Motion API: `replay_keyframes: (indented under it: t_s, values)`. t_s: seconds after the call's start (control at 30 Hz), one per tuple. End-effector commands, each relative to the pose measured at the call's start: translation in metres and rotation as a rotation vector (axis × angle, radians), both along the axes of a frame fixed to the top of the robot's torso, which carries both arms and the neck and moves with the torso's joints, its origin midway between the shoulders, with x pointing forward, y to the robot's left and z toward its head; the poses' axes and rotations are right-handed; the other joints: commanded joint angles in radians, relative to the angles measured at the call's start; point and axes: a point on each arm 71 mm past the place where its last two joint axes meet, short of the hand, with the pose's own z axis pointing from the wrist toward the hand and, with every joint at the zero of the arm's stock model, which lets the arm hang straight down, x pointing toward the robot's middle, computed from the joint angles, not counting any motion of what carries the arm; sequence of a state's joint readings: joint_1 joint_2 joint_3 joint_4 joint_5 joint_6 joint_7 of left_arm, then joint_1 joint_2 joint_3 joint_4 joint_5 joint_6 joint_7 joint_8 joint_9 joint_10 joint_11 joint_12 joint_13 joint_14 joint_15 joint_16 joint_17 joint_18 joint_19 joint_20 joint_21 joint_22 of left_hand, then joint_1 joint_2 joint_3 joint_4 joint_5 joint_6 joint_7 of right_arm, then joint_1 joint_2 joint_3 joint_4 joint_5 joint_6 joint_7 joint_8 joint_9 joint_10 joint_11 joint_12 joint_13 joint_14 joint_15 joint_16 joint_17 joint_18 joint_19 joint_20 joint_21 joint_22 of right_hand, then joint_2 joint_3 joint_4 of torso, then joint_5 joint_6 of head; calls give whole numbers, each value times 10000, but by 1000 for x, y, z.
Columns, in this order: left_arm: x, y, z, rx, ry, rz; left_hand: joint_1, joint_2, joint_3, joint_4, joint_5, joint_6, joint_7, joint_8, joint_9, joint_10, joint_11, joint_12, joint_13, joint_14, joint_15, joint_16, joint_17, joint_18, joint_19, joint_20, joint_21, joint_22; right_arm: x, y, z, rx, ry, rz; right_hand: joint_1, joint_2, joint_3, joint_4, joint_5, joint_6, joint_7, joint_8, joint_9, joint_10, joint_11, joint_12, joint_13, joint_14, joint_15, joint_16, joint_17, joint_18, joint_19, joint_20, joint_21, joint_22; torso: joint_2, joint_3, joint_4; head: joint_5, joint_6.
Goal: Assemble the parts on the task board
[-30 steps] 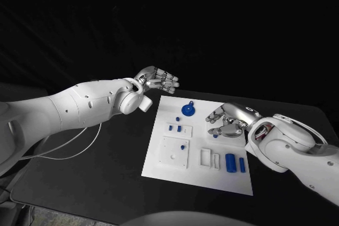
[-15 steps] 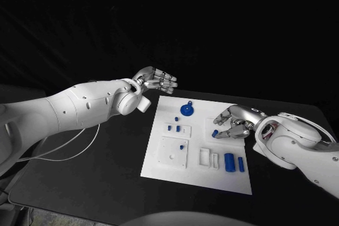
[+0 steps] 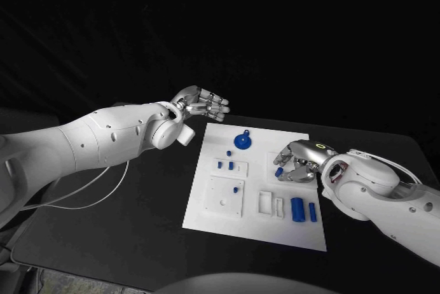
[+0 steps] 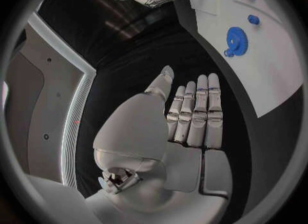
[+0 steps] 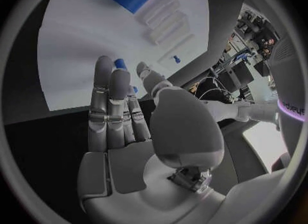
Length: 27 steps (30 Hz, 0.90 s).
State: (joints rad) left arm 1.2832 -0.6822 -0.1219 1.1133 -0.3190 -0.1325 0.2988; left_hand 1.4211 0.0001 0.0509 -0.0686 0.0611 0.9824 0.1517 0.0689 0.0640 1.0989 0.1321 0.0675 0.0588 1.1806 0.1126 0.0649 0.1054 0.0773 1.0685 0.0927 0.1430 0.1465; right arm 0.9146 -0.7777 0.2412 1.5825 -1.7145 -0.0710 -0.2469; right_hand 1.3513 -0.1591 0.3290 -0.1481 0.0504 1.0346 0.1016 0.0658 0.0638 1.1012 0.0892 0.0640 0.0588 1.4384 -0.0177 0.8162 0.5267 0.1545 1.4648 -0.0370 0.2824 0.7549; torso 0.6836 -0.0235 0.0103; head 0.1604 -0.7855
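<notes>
The right hand [image 3: 298,161] reaches for a small blue peg [image 3: 278,172] on the white board [image 3: 257,227] on the counter; a loose pinch could drop it. The left hand [image 3: 203,103] hovers beside the board, fingers pressed together, empty.

task board [image 3: 220,214] mid-table | gear [image 3: 243,141] at far end | two cylinders [image 3: 299,209] at near right
</notes>
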Motion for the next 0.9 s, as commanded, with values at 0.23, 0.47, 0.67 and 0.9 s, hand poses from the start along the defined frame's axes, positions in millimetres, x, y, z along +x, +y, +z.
replay_keyframes:
  t_s: [0.23,0.47,0.67,0.9]
  values:
    - [-1,-2,0,-158,-52,-183,-15,44,36,-31,-10,52,32,-18,1,31,23,-42,-2,-40,-14,-28,15,-15,-57,8,67,-16,-1,5,-12,-646,-216,89,-598,-12,1477,-507,-19,321,67,-30,-2,335,-50,-24,-8,59,-67,1,66,-40,279,-108,181,229,-1,9,-3,2,-34]
    - [-1,-1,0,-158,-34,-191,-15,44,36,-31,-10,52,32,-18,1,31,23,-42,-2,-40,-14,-28,15,-15,-57,8,67,-16,0,6,-16,-721,-241,28,-794,49,2069,-518,-21,710,158,-29,-2,540,-81,-21,-6,60,-90,13,92,-52,252,-132,241,355,-3,8,-9,6,-54]
    - [-1,-1,0,-159,-19,-203,-21,43,35,-29,-10,49,33,-18,1,27,24,-43,-2,-42,-13,-28,16,-15,-59,10,71,-18,0,7,-17,-723,-269,14,-844,147,2389,-486,-23,950,110,-17,8,957,-189,-22,-2,72,-134,27,113,-84,241,-167,277,430,-6,7,-13,12,-60]
    - [-1,-1,0,-157,-1,-209,-38,42,32,-25,-12,41,36,-19,1,17,28,-43,-2,-47,-9,-27,19,-13,-65,14,80,-26,0,9,-17,-637,-385,-21,-948,234,2587,-412,-26,1211,39,-21,14,1238,-281,-27,0,86,-194,39,143,-163,237,-228,305,514,-3,5,-9,12,-75]
